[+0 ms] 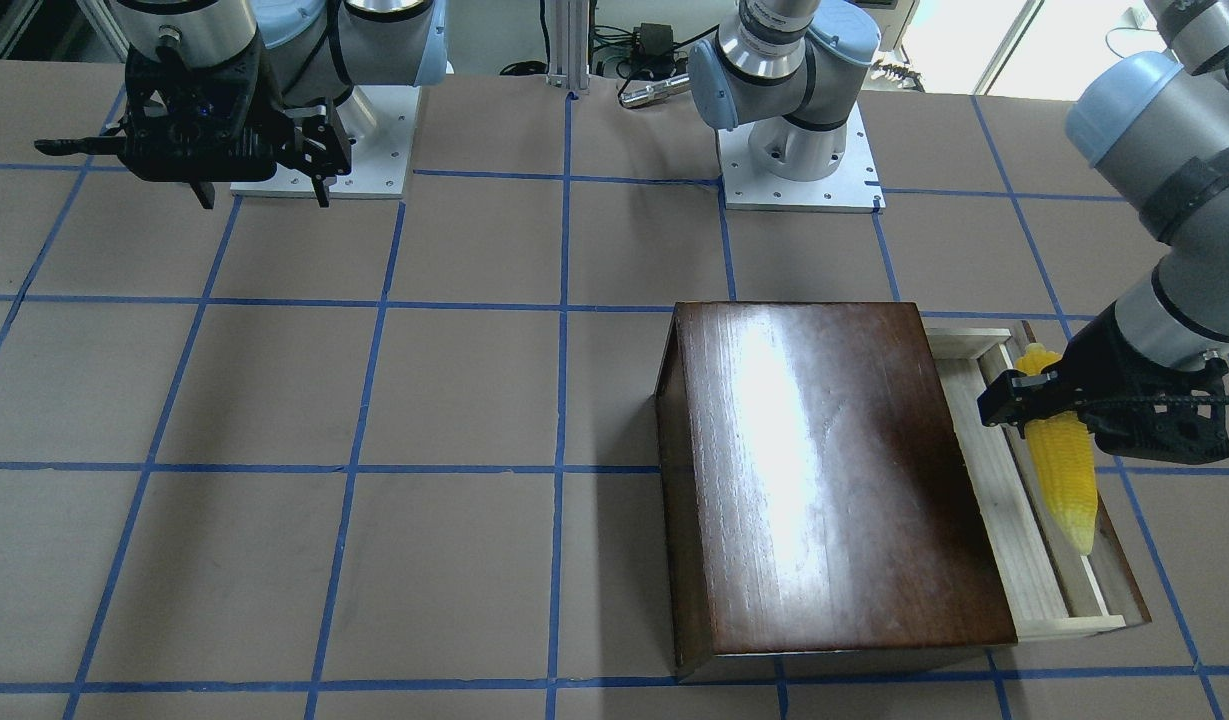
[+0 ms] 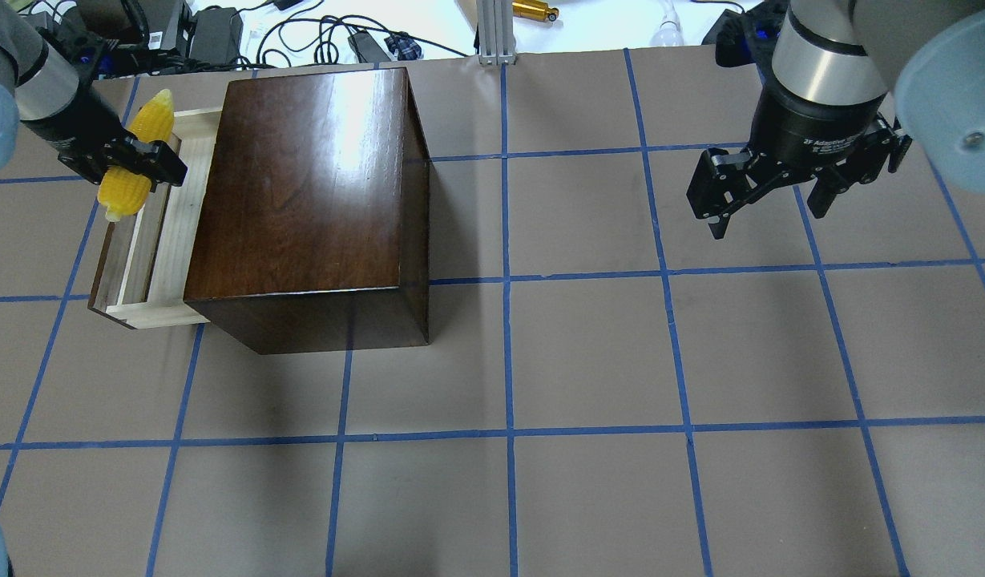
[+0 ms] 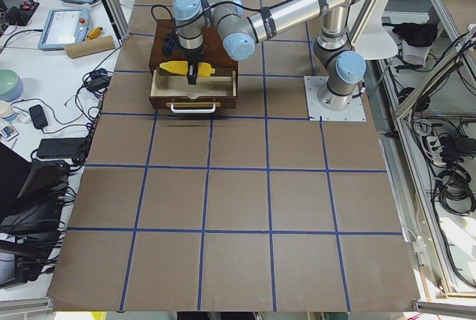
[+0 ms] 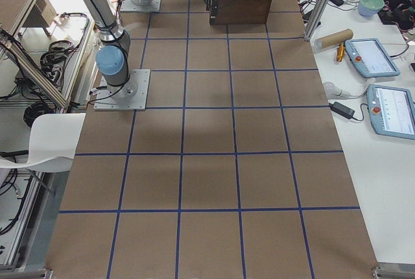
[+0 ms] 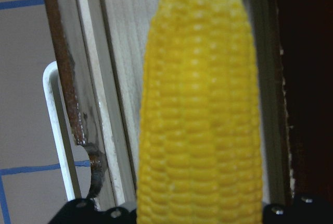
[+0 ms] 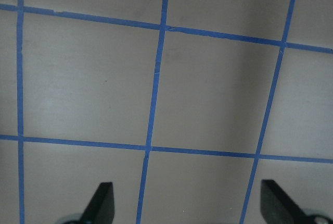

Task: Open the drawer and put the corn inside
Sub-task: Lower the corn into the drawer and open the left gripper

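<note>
The dark glossy wooden box [image 2: 308, 200] stands on the table with its drawer [image 2: 151, 256] of pale wood pulled out. My left gripper [image 2: 139, 164] is shut on the yellow corn [image 2: 135, 160] and holds it lengthwise just above the open drawer. The same shows in the front view, with the corn [image 1: 1059, 465], the drawer [image 1: 1014, 540] and the left gripper [image 1: 1039, 395]. The left wrist view shows the corn [image 5: 203, 120] over the drawer floor [image 5: 122, 67]. My right gripper [image 2: 769, 200] is open and empty, high over bare table far from the box [image 1: 824, 470].
The drawer's white handle [image 5: 54, 130] shows beside its brown front panel. Cables, power bricks and a metal post [image 2: 492, 32] lie beyond the table's far edge. Blue tape lines grid the brown table [image 2: 588, 353].
</note>
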You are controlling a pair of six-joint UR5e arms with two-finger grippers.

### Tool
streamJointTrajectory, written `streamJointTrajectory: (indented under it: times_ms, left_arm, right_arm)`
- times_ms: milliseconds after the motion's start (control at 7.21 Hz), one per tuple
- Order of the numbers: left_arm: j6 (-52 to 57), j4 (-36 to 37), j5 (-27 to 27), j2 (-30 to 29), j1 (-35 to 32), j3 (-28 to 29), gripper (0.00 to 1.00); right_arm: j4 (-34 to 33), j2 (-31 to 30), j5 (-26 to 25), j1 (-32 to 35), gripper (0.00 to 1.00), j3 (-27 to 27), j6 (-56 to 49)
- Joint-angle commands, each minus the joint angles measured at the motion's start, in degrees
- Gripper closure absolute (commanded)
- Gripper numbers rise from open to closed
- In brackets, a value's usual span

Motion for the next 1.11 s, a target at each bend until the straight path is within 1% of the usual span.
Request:
streamJointTrajectory:
  times_ms: [0, 555, 693, 832, 971]
  left_arm:
    - [0.0, -0.2, 0.4, 0.1, 0.0, 0.1, 0.0]
    - [-0.1, -1.3, 0.4, 0.9, 0.0, 0.0, 0.0]
    - [-0.9, -3.4, 0.4, 1.8, -0.7, 0.7, 0.0]
    - [-5.3, -5.5, 0.2, 3.1, -1.7, 1.4, 0.0]
    - [-6.9, -8.3, 0.4, 4.3, -4.9, 3.1, 0.0]
  right_arm:
    - [0.0, 0.0, 0.0, 0.0, 0.0, 0.0, 0.0]
    - [0.0, -0.1, -0.1, 0.0, 0.0, 0.0, 0.0]
    - [0.0, -0.1, 0.0, 0.0, 0.0, 0.0, 0.0]
    - [0.0, -0.1, 0.0, 0.0, 0.0, 0.0, 0.0]
    - [0.0, -0.1, 0.0, 0.0, 0.0, 0.0, 0.0]
